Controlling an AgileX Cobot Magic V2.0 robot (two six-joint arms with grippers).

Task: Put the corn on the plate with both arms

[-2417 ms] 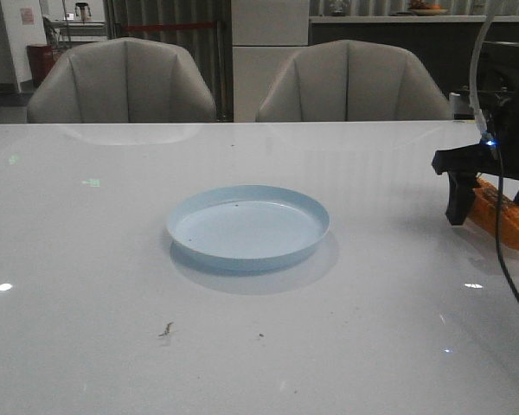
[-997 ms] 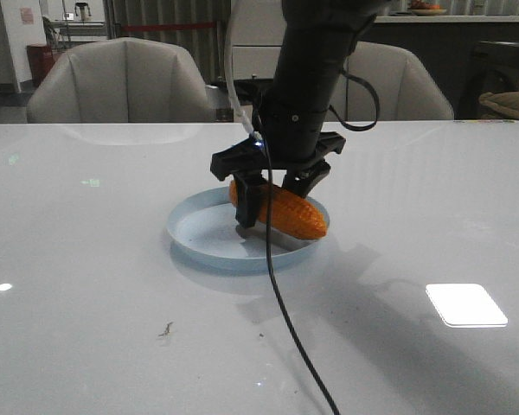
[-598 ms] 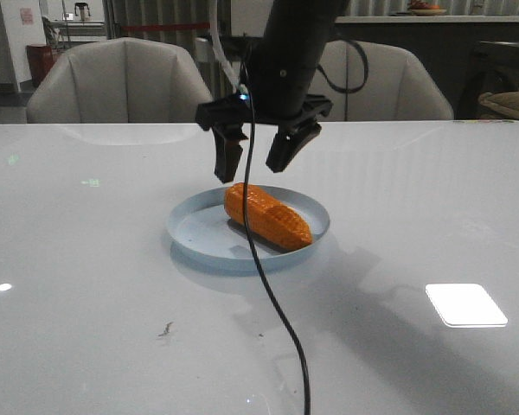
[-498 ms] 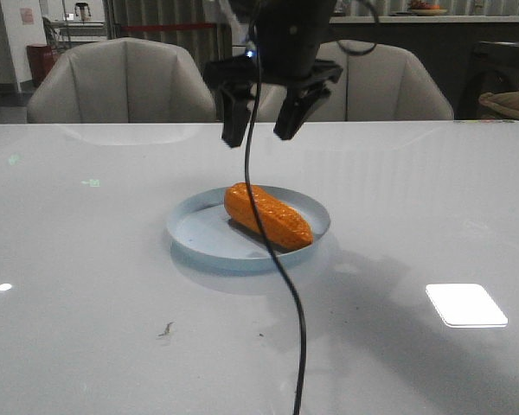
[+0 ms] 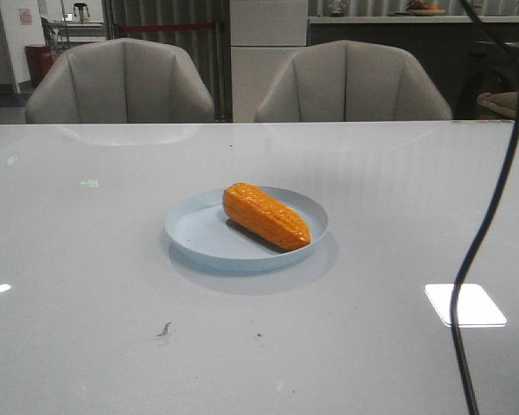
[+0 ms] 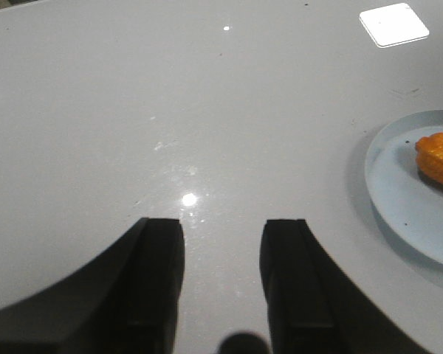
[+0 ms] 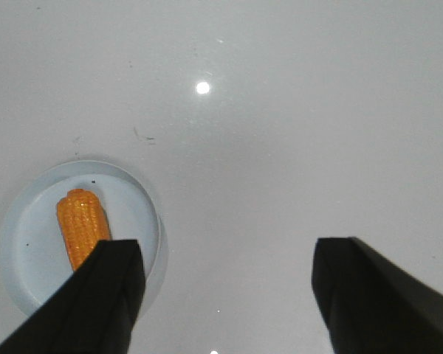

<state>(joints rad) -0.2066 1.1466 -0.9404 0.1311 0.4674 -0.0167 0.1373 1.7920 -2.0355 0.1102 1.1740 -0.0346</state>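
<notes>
An orange corn cob (image 5: 266,215) lies on its side inside a pale blue plate (image 5: 195,237) near the middle of a glossy white table (image 5: 86,285). The cob runs diagonally, its blunt end toward the far left of the plate and its tapered tip toward the near right, close to the rim. Nothing touches it.

No arm shows in the front view, only a black cable (image 5: 484,225) that hangs in a curve down the right side. Two grey upholstered chairs (image 5: 121,82) stand at the table's far edge, and a bright rectangular patch of reflected light (image 5: 465,304) sits on the tabletop to the near right of the plate.

The left gripper (image 6: 221,243) hangs above bare table with its two black fingers (image 6: 159,251) a modest gap apart and nothing between them; the plate and one end of the cob appear at the edge of its camera view.

The right gripper (image 7: 225,265) is high over the table (the plate looks small from there), its fingers (image 7: 114,276) spread wide and empty, well above and clear of the cob.
</notes>
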